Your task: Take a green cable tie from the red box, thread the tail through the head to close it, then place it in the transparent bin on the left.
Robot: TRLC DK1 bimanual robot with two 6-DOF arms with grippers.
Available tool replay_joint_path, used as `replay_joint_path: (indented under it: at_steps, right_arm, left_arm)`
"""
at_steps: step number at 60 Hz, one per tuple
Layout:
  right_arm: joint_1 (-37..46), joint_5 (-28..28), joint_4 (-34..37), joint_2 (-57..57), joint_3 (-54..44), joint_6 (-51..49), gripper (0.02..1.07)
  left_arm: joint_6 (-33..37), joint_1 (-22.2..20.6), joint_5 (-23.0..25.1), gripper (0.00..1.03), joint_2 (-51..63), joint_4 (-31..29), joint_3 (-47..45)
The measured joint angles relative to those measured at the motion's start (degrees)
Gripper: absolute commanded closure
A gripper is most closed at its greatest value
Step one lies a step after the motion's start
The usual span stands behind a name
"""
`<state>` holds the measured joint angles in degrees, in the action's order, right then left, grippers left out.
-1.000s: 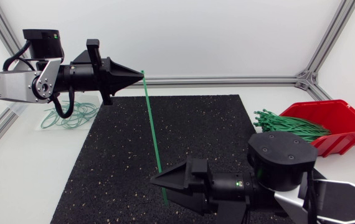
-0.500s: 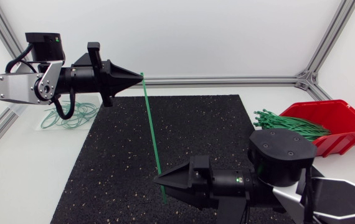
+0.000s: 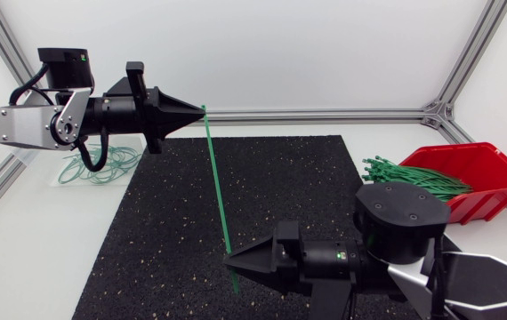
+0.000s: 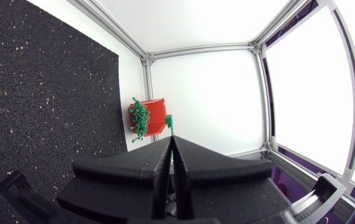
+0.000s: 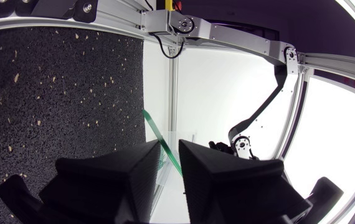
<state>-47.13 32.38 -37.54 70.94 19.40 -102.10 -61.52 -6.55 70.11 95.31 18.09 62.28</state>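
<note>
1. Green cable tie (image 3: 218, 196): one, straight and unthreaded, held above the black mat (image 3: 164, 231). It spans from the mat's front edge to its back edge, and the lower end hangs free
2. Right gripper (image 3: 233, 260), at the mat's front edge: fingers spread, with the tie running through the gap. I see no contact on either side, so there is no grip here
3. Risk: if it closes off-centre, one finger could shove the thin strip sideways, bowing it or missing it
4. Left gripper (image 3: 202, 110), at the mat's back edge: fingers pressed together, pinching the tie's top end. A short green stub, likely the head, pokes past the tips
5. Risk: this pinch is the only hold. A tug from below could slide the tie out or twist the head, leaving the slot badly aimed for the tail
6. Risk: the long springy strip may flick when bent round
7. Counts: two grippers, one mat, one held tie
8. Red box (image 3: 494, 169), one, right side of the table, holding a bundle of loose ties (image 3: 414, 178), too many to count
9. Transparent bin (image 3: 53, 169), one, far-left of the table, with a few closed loops (image 3: 102, 164) inside, number unclear
</note>
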Motion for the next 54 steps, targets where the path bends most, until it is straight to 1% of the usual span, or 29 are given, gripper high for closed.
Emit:
replay_joint_path:
  at_steps: [22, 28, 32, 54]
  right_arm:
    - [0.0, -0.1, 0.0, -0.6, 0.0, 0.0, 0.96]
    - [0.0, -0.1, 0.0, -1.1, 0.0, 0.0, 0.89]
    - [0.1, -0.2, 0.1, -1.4, 0.0, 0.0, 0.86]
    - [0.4, -0.6, 0.3, -1.9, 0.0, 0.0, 0.86]
  left_arm:
    - [0.0, 0.0, 0.0, 1.0, 0.0, 0.0, 0.0]
    - [0.0, 0.0, 0.0, 1.0, 0.0, 0.2, 0.0]
    - [0.0, 0.0, 0.0, 1.0, 0.0, 0.2, 0.0]
    - [0.0, -0.4, 0.0, 1.0, 0.0, 0.3, 0.0]
